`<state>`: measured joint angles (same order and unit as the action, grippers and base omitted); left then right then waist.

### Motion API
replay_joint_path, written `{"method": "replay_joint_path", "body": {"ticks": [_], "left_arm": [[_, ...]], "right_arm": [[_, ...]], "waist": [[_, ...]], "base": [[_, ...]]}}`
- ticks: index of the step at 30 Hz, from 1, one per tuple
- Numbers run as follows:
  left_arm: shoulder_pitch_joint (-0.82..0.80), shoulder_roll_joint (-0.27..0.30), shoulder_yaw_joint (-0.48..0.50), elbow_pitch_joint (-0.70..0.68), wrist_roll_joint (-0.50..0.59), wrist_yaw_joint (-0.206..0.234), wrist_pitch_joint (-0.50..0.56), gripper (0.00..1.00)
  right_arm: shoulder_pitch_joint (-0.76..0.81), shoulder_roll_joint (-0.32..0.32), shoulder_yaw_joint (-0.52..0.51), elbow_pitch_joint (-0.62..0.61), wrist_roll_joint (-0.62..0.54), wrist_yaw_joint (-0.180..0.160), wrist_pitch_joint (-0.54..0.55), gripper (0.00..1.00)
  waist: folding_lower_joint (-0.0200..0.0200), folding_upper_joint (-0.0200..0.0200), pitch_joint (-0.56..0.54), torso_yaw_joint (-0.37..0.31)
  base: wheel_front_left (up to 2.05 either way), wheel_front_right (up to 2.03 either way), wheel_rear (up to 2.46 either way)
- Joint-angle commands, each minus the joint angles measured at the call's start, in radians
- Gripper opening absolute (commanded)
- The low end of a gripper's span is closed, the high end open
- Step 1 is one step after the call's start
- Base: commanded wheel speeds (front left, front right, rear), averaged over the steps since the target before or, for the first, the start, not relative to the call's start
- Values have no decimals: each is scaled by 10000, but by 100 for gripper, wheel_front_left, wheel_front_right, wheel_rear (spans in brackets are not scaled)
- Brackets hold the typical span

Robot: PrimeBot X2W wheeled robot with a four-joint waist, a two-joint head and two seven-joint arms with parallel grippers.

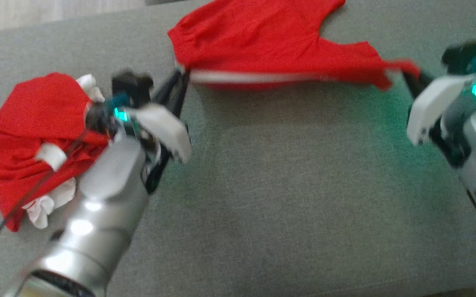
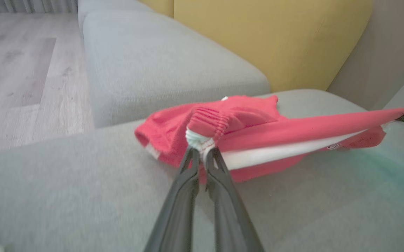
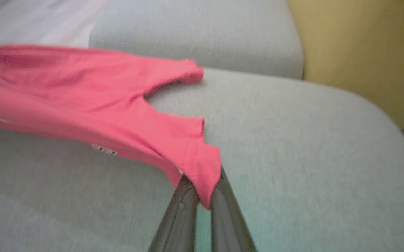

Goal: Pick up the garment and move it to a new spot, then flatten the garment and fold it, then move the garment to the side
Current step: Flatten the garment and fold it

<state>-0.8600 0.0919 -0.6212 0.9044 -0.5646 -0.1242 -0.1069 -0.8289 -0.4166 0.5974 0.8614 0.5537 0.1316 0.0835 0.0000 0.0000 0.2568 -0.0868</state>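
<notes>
Grey upholstery forms the working surface: we see one broad seat cushion (image 1: 283, 198) under both arms, a second seat cushion (image 2: 159, 59) beyond it, one yellow back cushion (image 2: 258, 35) behind, and pale wooden floor (image 2: 19, 70) to the side. One red garment (image 1: 262, 41) is stretched across the far part of the broad cushion, between the two grippers. We find the left gripper (image 1: 181, 76) at the garment's left end, its two dark fingers pressed together on a bunched, ribbed edge of red and white cloth. The cloth sits right at the fingertips and runs away from them to the robot's right. We find the right gripper (image 1: 409, 76) at the opposite end, its fingers likewise closed, pinching a red corner that folds over the fingertips. Between the two grips the near edge of the garment, marked by one white stripe (image 2: 279, 152), is pulled into a nearly straight line and appears raised off the cushion. The far portion, with one deep curved notch in its outline, lies on the upholstery beyond the fingertips. We count two grippers, both holding the same garment, and one garment held. Beside the left arm, on its left and well apart from the stretched garment, rests one separate heap of clothing (image 1: 27, 123), red with white pieces and dark lettering; we cannot tell how many items it contains.
</notes>
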Motion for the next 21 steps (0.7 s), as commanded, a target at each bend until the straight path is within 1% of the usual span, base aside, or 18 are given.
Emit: {"method": "replay_joint_path", "body": {"ticks": [1,4,10,13,14,21], "left_arm": [[-124,400,254,-143,-37,31,-80,0],[504,475,6,-116,-121,-11,-38,0],[1532,666,-413,-449,-292,-45,113,0],[2024,794,-590,-725,-362,-51,170,0],[2024,794,-590,-725,-362,-51,170,0],[3289,1003,-878,-1650,-574,-33,388,0]], "right_arm": [[150,-565,242,-341,296,-9,161,0],[593,-1244,976,-848,1074,-9,516,0],[1282,-2324,2199,-1746,2243,-9,1260,0],[1583,-2770,2684,-2146,2754,-9,1670,0],[1583,-2770,2684,-2146,2754,-9,1670,0],[2369,-3652,3495,-3194,3968,-9,2611,0]], "waist": [[0,0,-182,114],[0,0,-440,206],[0,0,-1140,240],[0,0,-1527,185],[0,0,-1527,185],[0,0,-2406,-25]], "base": [[0,0,0],[0,0,0],[0,0,0],[0,0,0],[0,0,0],[0,0,0]]}}
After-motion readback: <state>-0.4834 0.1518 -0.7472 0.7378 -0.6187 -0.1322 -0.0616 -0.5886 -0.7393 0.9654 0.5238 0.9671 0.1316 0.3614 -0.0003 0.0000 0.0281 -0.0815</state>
